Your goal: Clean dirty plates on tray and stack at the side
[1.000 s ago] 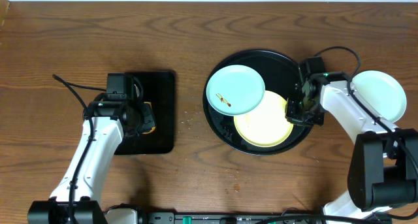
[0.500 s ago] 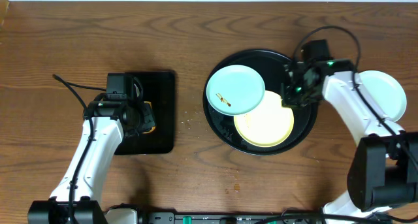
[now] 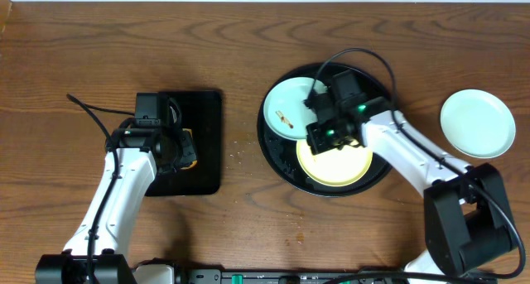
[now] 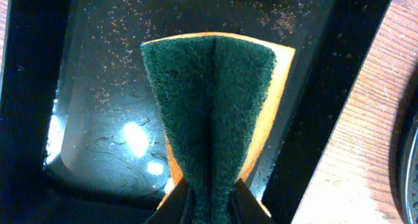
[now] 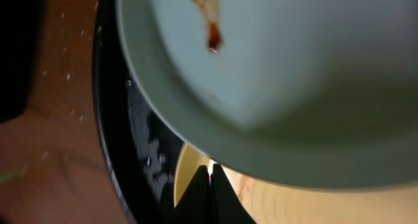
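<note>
The round black tray [image 3: 374,93] holds a pale blue plate [image 3: 290,110] with brown specks, which overlaps a pale yellow plate [image 3: 339,166]. A third, pale blue-white plate [image 3: 476,122] lies on the table to the right of the tray. My right gripper [image 3: 319,139] is shut over the tray. In the right wrist view its tips [image 5: 210,168] are at the rim of the speckled plate [image 5: 294,74], above the yellow plate [image 5: 313,204]. My left gripper [image 4: 210,198] is shut on a green-and-yellow sponge [image 4: 212,100].
A rectangular black tray [image 3: 203,110] stands at the left, under the left gripper [image 3: 184,151]; it is wet and crumb-speckled in the left wrist view [image 4: 98,87]. Small crumbs lie on the wood [image 3: 238,147] between the two trays.
My right arm has swung left from the tray's right rim across the tray to the speckled plate, uncovering the plate on the table. The left arm has not moved.
</note>
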